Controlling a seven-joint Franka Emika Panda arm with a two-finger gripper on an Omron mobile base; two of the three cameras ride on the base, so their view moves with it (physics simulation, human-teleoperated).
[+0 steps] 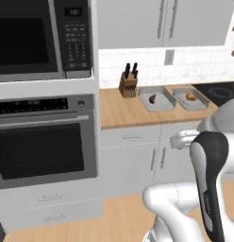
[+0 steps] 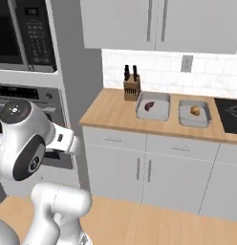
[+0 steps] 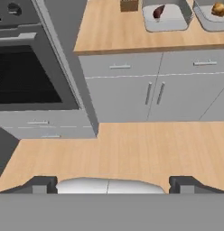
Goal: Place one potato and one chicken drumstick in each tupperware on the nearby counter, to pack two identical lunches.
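Presently, the hand (image 3: pixel 112 184) is spread wide, its two fingertips (image 3: pixel 41 184) far apart at the lower edge of the hand view, and nothing is held between them; it is aimed at the wooden floor (image 3: pixel 132 149) in front of the grey drawers (image 3: pixel 127 90), well apart from the desk (image 1: pixel 120 111). The landmark is the knife block (image 1: pixel 128 83), which stands at the rear of the desk against the tiled wall. Just beside the block, on its cooktop side, lies the first tupperware (image 1: pixel 156 99), and a dark reddish-brown drumstick (image 1: pixel 153 98) rests inside it. The second tupperware (image 1: pixel 190 99) lies beyond the first, farther from the block and near the black cooktop (image 1: pixel 221 90); it contains one yellowish lump (image 1: pixel 190 97), too small to identify as potato or drumstick. The two trays are near each other but apart. On the side of the block away from the trays, past the desk end, are the oven (image 1: pixel 43 142) and, above it, the microwave (image 1: pixel 41 38).
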